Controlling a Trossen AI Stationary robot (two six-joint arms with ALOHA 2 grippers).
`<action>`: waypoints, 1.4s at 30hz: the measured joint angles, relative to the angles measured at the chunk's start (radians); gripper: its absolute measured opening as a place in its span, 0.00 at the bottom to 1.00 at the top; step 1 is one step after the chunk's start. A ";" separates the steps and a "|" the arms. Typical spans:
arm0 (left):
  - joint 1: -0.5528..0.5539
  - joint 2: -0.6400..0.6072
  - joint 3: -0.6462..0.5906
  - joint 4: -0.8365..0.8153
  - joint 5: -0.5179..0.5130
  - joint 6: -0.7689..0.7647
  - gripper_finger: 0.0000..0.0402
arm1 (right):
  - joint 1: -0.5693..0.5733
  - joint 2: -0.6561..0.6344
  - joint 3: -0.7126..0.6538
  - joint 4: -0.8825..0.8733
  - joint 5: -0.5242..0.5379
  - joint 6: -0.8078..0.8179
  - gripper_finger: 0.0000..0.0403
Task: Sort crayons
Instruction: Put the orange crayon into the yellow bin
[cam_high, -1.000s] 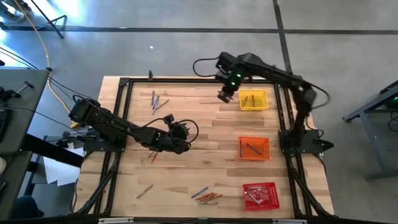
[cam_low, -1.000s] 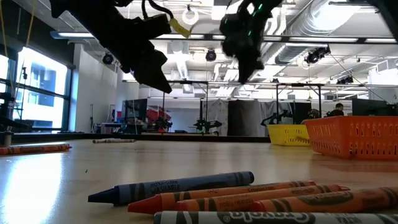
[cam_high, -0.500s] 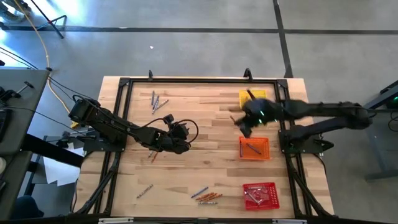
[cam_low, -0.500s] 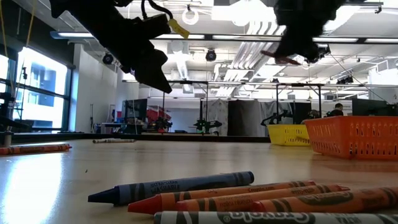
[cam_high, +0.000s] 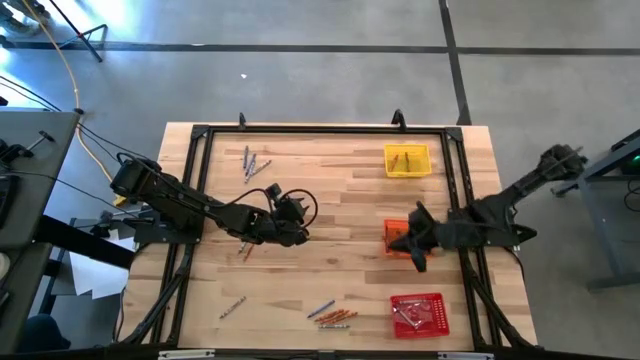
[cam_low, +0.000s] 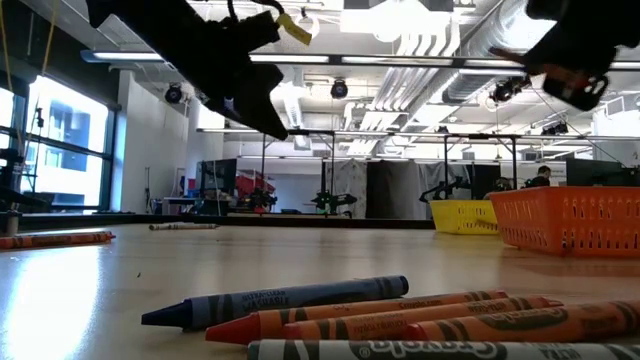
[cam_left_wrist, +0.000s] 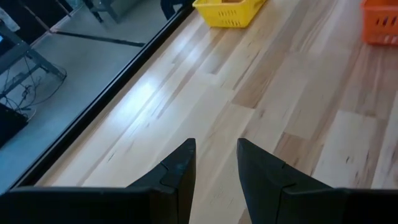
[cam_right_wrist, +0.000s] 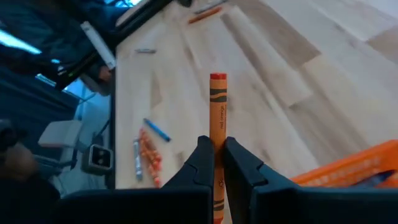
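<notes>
Right gripper (cam_high: 412, 240) swung from yellow tray (cam_high: 407, 160) to orange tray (cam_high: 409, 237), fingers clamping orange crayon (cam_right_wrist: 217, 118); next: release into tray; left gripper (cam_left_wrist: 214, 171) idle at 9 o'clock, fingers slightly parted, empty

Two dark, matte arms, black looping cables, angular wedge-shaped fingers (cam_left_wrist: 180, 171).

Your right tool (cam_high: 418, 240) sits over the middle tray (cam_high: 424, 226), left tool (cam_high: 291, 222) mid-counter (cam_high: 340, 200), crayons (cam_high: 333, 315) near the front edge.

Robotics lab — open industrial hall, exposed ceiling ducts (cam_low: 470, 70), strip lights, further framed test rigs (cam_low: 330, 190) behind.
</notes>
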 joint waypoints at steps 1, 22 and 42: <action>0.000 0.000 0.000 0.006 0.000 0.000 0.26 | 0.040 0.008 0.000 0.017 0.031 0.002 0.01; 0.002 -0.001 0.000 0.449 -0.223 0.475 0.26 | 0.270 0.042 0.003 0.016 0.748 -0.127 0.01; 0.003 -0.179 0.000 0.418 -0.476 0.643 0.26 | 0.269 0.042 0.003 0.006 0.817 -0.185 0.01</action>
